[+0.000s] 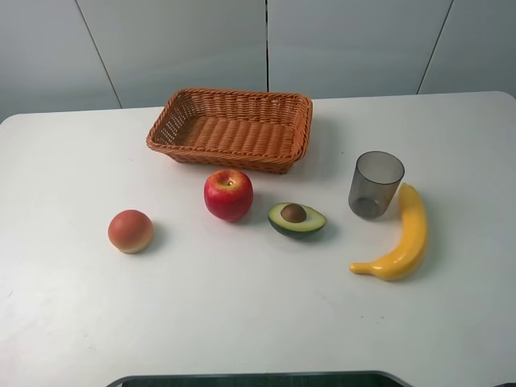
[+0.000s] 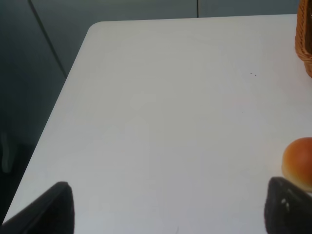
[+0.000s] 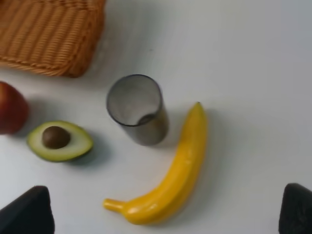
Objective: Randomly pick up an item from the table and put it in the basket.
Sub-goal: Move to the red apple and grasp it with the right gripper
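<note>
The red apple point(image 1: 228, 194) stands on the white table point(image 1: 242, 314), just in front of the wicker basket point(image 1: 230, 129), which is empty. The apple's edge also shows in the right wrist view point(image 3: 9, 107), and the basket does too point(image 3: 48, 34). Neither gripper shows in the exterior high view. My left gripper point(image 2: 168, 214) is open and empty above the table's left part, with the basket's corner point(image 2: 304, 44) far off. My right gripper point(image 3: 161, 214) is open and empty above the banana, well apart from the apple.
An orange-pink peach-like fruit point(image 1: 131, 230) lies left of the apple, far below the left gripper's finger point(image 2: 287, 209). A halved avocado point(image 1: 297, 218), a grey translucent cup point(image 1: 376, 185) and a yellow banana point(image 1: 401, 238) lie to the right.
</note>
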